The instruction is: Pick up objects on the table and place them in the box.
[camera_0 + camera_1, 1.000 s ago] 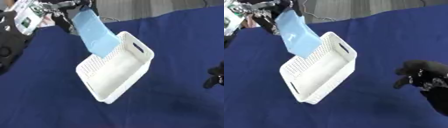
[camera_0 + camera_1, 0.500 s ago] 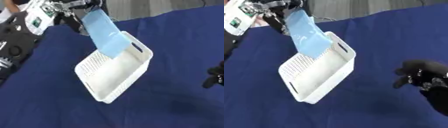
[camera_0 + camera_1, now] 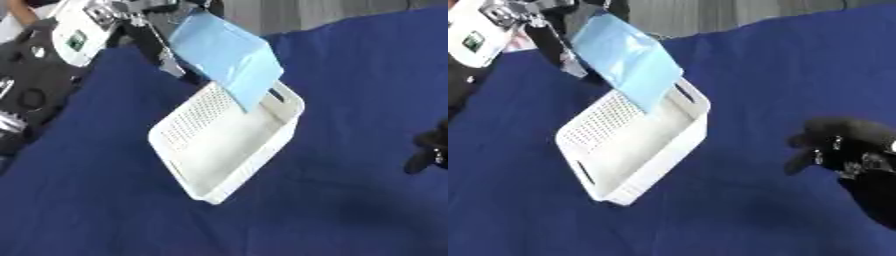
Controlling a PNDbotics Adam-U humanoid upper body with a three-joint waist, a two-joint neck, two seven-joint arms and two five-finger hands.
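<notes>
I am swinging the light blue packet (image 3: 229,55), loose in my left hand's (image 3: 171,11) opening fingers, from upright to tilted over the far end of the white box (image 3: 226,145), so release is near, while my right hand (image 3: 846,147) is idling open at the right.

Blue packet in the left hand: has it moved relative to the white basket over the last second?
Yes. The blue packet has swung toward the white basket's far right end, its lower corner now hanging over the interior by the handle slot.
</notes>
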